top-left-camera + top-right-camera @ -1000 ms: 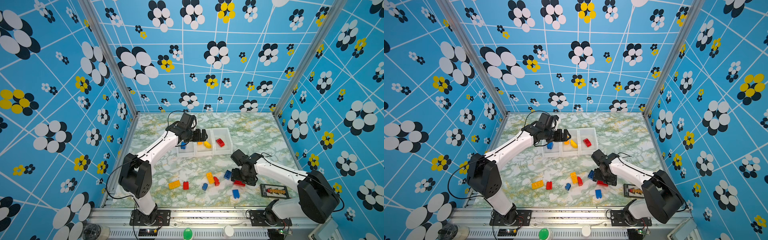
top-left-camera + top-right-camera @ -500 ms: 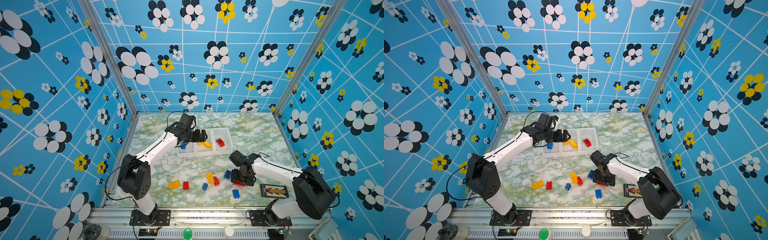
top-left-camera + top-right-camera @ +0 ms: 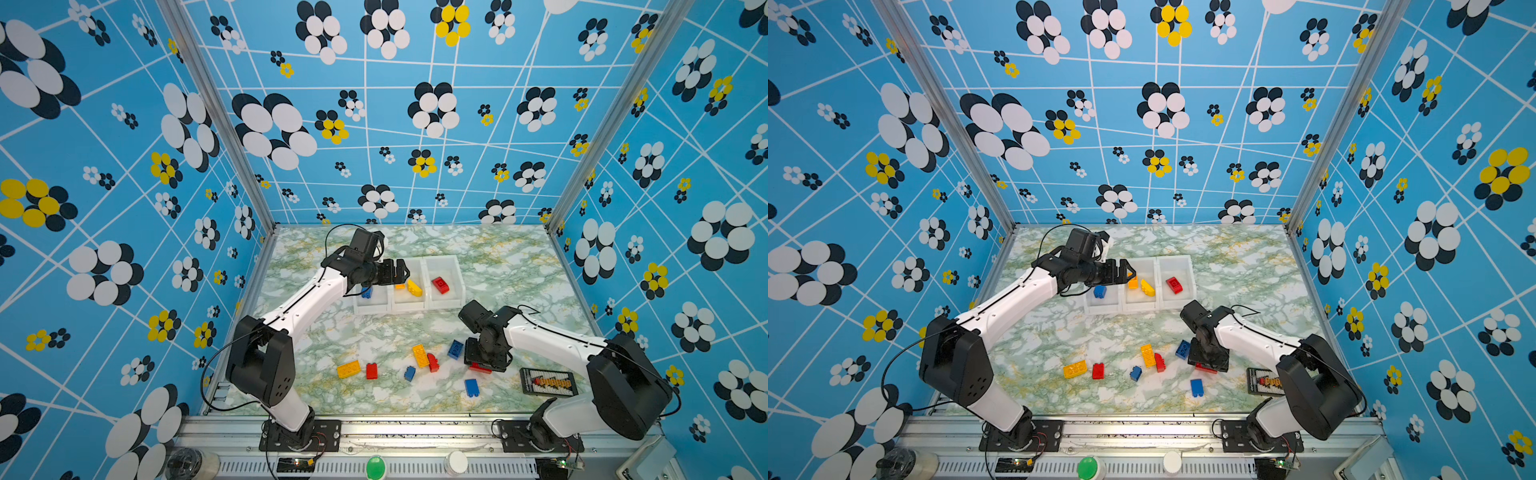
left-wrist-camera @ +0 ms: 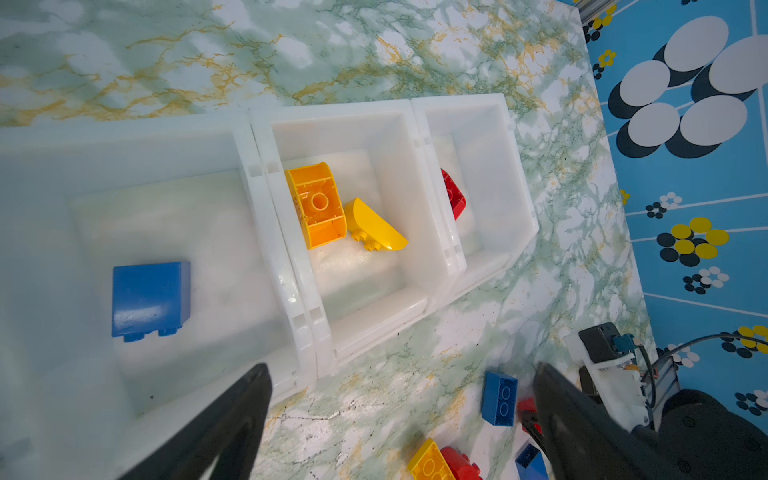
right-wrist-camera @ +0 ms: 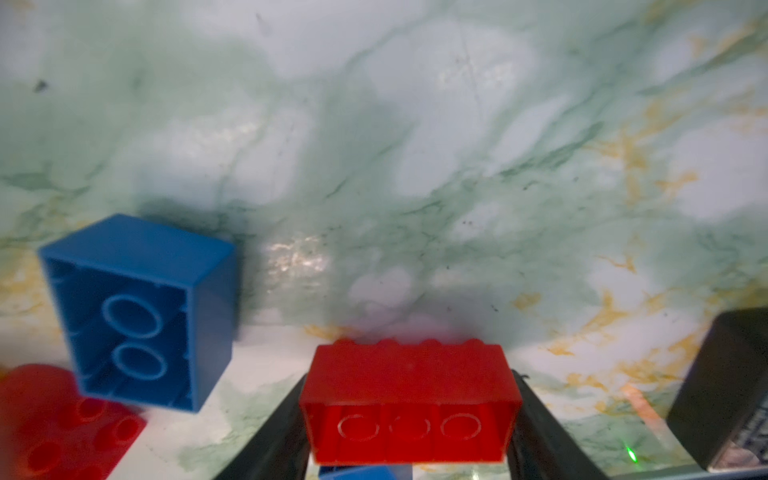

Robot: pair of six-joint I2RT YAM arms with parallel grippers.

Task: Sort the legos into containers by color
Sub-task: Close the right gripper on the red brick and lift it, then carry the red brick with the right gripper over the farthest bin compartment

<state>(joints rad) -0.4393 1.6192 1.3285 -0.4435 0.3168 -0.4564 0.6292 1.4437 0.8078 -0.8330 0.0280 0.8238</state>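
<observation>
Bench: green-veined marble top (image 3: 498,266), walled on three sides.
Containers: three white bins (image 3: 409,305) joined in a row, set toward the back edge of the bench, roughly mid-width.
Bin contents: blue brick (image 4: 149,297) in the bin nearest the left edge; orange piece (image 4: 318,205) and yellow rounded piece (image 4: 376,226) touching each other in the middle bin; red piece (image 3: 440,285) in the third.
Loose legos: yellow brick (image 3: 348,368) and small red brick (image 3: 372,370) near the front edge; yellow brick (image 3: 420,355) touching a red rounded piece (image 3: 433,362); small blue piece (image 3: 409,373) beside those; blue brick (image 3: 471,387) alone, closer to the front edge.
Left claw: (image 3: 395,272) fingers spread wide, nothing between them, hovering over the blue bin and its shared wall with the middle bin.
Right claw: (image 5: 409,419) down at the bench, a finger against each end of a long red brick (image 5: 409,399); judged clamped on it, brick not visibly lifted.
Neighbours: overturned blue brick (image 5: 137,311) just beside the right claw; black bead tray (image 3: 548,381) near, toward the front right corner.
Risk 1: grip sits on the brick's short ends, so it may pivot or slip out on the lift.
Risk 2: rising claw could knock the blue brick into the other legos.
Risk 3: left arm sits over the bins; the two arms may crowd when red is carried to the third bin.
</observation>
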